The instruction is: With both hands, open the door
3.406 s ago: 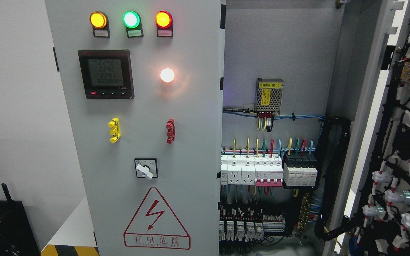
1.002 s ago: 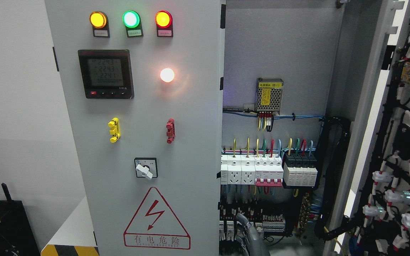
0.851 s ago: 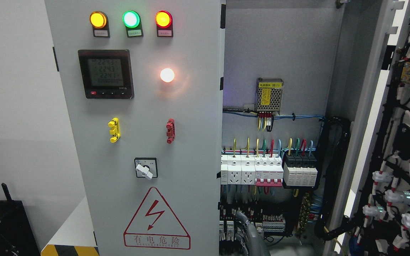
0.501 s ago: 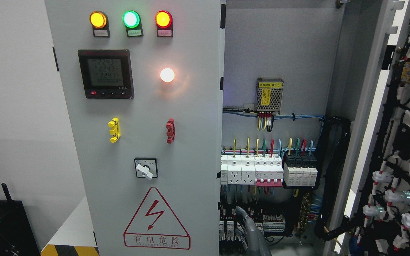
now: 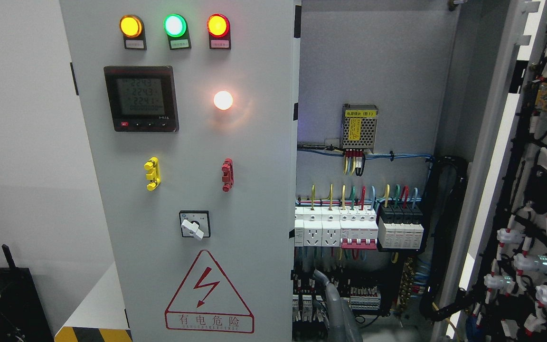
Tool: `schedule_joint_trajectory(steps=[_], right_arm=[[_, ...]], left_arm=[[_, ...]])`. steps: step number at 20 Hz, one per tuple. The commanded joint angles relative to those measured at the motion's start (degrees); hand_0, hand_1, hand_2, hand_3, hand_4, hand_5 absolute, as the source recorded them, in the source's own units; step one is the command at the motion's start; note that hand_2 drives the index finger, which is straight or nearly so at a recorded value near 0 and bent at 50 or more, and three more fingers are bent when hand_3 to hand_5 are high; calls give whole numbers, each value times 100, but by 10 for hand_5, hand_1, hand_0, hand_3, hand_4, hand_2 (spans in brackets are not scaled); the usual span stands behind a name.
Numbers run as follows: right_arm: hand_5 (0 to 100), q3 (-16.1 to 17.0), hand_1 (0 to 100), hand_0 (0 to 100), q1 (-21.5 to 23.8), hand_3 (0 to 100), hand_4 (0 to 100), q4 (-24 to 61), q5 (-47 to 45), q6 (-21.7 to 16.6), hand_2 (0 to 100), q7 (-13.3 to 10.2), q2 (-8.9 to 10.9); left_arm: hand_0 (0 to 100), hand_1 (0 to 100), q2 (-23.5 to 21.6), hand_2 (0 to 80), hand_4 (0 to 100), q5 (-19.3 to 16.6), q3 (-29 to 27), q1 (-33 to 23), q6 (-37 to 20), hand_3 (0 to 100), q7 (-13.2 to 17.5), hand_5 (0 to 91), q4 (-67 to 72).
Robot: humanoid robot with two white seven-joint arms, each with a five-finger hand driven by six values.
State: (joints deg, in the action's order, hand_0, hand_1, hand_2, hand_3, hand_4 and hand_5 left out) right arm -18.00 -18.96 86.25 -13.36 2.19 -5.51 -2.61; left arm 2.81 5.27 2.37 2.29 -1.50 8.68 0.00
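Just right of the left door (image 5: 183, 190) edge, a hand (image 5: 337, 308) has risen higher toward it, grip unreadable, ready to swing it open

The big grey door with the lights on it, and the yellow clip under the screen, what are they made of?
The grey door looks like painted sheet metal: flat, smooth, matte, with a soft glow around the white lamp. The yellow clip looks like moulded plastic: solid bright colour, rounded edges, slight shine. Neither is certain from looks alone.
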Motion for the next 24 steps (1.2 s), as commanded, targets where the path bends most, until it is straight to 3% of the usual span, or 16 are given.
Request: schedule_joint_trajectory(steps=[1,24], right_arm=[[0,-2,0,50,-90,0,0,-144,0,1,0,-3,24],[0,-19,0,51,-389,0,0,-276,-9,63,0,32,59]], left_arm=[[120,389,0,0,0,0,0,0,1,0,2,0,132],[120,389,0,0,0,0,0,0,1,0,2,0,132]])
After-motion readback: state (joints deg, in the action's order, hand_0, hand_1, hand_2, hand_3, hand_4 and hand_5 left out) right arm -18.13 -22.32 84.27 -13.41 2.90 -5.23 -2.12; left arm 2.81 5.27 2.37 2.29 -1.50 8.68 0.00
